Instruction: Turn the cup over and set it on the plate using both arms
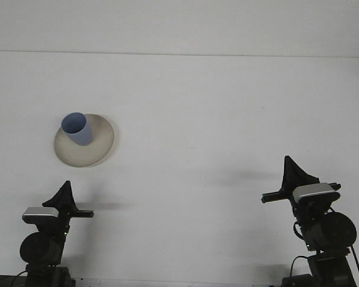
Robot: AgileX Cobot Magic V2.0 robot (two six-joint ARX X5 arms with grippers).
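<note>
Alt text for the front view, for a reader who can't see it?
A blue cup stands upright, mouth up, on a beige plate at the white table's left. Both arms sit low at the near edge, left claw and right claw holding nothing.

one cup (76,128), one plate (96,152), two hands

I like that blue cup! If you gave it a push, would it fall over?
Probably, yes. The blue cup stands mouth-up, tall for its narrow base, so a push near the rim would likely tip it. Being round, it might then roll across the plate. It looks light, likely plastic or paper.
</note>
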